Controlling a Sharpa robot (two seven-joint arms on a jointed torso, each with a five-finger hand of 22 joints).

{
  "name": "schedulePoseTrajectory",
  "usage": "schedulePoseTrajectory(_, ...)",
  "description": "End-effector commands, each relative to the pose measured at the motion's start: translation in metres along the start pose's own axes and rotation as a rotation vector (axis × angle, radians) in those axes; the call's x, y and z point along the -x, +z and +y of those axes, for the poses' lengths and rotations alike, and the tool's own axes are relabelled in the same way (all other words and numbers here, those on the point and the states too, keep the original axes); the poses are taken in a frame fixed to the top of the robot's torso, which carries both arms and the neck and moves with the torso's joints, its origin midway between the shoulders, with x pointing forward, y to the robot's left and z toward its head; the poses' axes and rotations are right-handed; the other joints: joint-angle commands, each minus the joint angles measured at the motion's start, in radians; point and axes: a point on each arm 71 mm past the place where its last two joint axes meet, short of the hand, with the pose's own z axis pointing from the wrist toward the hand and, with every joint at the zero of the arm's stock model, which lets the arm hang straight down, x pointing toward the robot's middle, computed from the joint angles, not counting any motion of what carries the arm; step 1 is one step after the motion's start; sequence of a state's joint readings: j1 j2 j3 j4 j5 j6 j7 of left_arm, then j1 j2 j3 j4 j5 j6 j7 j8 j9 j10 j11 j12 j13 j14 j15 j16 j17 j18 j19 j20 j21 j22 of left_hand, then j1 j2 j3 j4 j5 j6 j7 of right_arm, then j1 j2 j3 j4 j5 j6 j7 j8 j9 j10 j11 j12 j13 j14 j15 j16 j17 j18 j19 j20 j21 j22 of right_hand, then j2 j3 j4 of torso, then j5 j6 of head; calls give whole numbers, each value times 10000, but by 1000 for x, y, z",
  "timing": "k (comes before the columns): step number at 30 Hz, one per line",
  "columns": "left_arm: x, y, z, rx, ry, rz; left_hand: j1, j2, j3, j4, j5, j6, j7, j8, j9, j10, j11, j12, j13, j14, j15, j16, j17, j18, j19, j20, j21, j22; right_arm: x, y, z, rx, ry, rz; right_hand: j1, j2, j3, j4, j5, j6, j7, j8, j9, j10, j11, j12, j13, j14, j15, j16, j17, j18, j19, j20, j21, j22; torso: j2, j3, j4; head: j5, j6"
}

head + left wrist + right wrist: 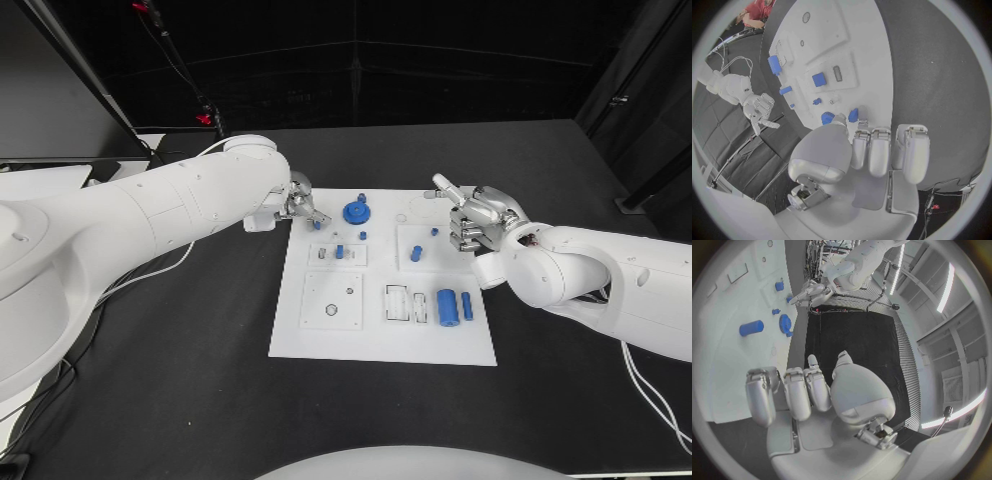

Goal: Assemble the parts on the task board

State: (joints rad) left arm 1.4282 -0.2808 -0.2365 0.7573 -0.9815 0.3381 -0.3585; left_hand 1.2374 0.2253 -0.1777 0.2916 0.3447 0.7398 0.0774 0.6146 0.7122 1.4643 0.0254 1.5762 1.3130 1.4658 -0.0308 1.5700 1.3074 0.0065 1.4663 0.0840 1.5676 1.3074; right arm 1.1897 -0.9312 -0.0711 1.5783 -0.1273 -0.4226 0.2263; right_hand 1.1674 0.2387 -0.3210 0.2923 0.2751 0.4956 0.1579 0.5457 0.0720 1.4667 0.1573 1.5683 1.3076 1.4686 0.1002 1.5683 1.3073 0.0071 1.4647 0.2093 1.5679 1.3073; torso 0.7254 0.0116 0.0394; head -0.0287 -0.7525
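From the head view, you see the board (382, 340) lying mid-table, long side running away from you. The left hand (299, 203) sits at the board's far left corner, mostly behind its own arm, so you cannot tell from here what its fingers do. The right hand (479, 222) hangs over the far right edge, fingers close together with only the thumb raised apart, nothing in them. On the board you can pick out a blue disc (356, 213) near the far edge, a small peg (339, 251) and another (415, 254) mid-board, and a blue cylinder (447, 305) with a thinner pin (466, 306) just beside it on the right side.

The left wrist view gives you what the head camera hides: the left hand (873, 150) has its fingers lying side by side, curled down, with the thumb tip close against a small blue part (853, 115) at the board's edge; whether it pinches the part or only touches it, you cannot tell. The right hand (759, 111) shows across the board (873, 60), fingers together.

In the right wrist view the right hand (811, 390) has fingers together and mostly curled, clear of the board (729, 355), empty. The disc (785, 322) and cylinder (751, 328) lie beyond.

No readable writing anywhere.
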Motion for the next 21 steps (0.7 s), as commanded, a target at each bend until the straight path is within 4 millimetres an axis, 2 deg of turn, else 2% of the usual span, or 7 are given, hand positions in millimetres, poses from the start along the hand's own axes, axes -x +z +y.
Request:
schedulePoseTrajectory(1, 1, 0, -2, -72, 20, -66, 684, 595, 58, 9, 51, -65, 14, -26, 12, 1065, -68, -54, 2578, 1050, -69, 8, 2634, -65, 1045, -32, 32, 2634, -1, 0, 1, 50, 29, 88, 30, 55, 34, -32, 55, -71, 759, 57, 0, 1041, 36, 25, 2632, 1022, 43, 25, 2635, -71, 1061, 35, 29, 2635, -2, 3, 6, -2, -2)
schedulePoseTrajectory(4, 1, 0, -2, -79, 19, -69, 690, 597, 67, 10, 66, -62, 14, -26, 12, 1065, -68, -54, 2578, 1050, -69, 8, 2634, -65, 1045, -33, 32, 2634, -1, 0, 1, 46, 30, 94, 30, 55, 34, -32, 55, -71, 759, 57, 0, 1041, 36, 25, 2632, 1022, 43, 25, 2635, -71, 1061, 35, 29, 2635, 0, 3, 0, 1, -2)
schedulePoseTrajectory(6, 1, 0, -2, -79, 16, -74, 763, 594, 152, 13, 243, -51, 9, -39, 11, 1065, -73, -54, 2578, 1050, -72, 8, 2634, -65, 1045, -35, 32, 2634, -1, 0, 1, 41, 31, 97, 39, 56, 36, -34, 69, -74, 761, 64, 1, 1041, 38, 25, 2632, 1022, 45, 25, 2635, -71, 1061, 36, 29, 2635, -2, 4, -1, -3, -5)
schedulePoseTrajectory(12, 1, 0, -2, -101, 9, -89, 1209, 418, 624, 26, 1612, -50, -7, -125, -5, 1065, -88, -54, 2578, 1050, -94, 8, 2634, -65, 1045, -55, 32, 2634, -1, 0, 1, 23, 30, 99, 61, 57, 41, -37, 106, -82, 765, 79, 3, 1041, 43, 25, 2632, 1022, 49, 25, 2635, -71, 1061, 40, 29, 2635, 0, 2, -1, -8, -12)
schedulePoseTrajectory(13, 1, 0, -2, -108, 6, -98, 1220, 405, 689, 28, 1744, -42, -3, -136, -9, 1065, -86, -54, 2578, 1050, -93, 8, 2634, -65, 1045, -56, 32, 2634, -1, 0, 1, 20, 30, 100, 61, 57, 41, -37, 106, -82, 765, 79, 3, 1041, 43, 25, 2632, 1022, 49, 25, 2635, -71, 1061, 40, 29, 2635, -1, 4, 0, -8, -21)
schedulePoseTrajectory(21, 1, 0, -2, -142, -4, -114, 1311, 358, 1076, 18, 2020, 39, -32, -171, -20, 1065, -107, -54, 2578, 1050, -102, 8, 2634, -65, 1045, -61, 32, 2634, -1, 0, 1, 7, 29, 102, 73, 57, 42, -37, 129, -88, 767, 90, 4, 1041, 45, 25, 2632, 1022, 52, 25, 2635, -71, 1061, 42, 29, 2635, -1, 4, 3, -13, -27)
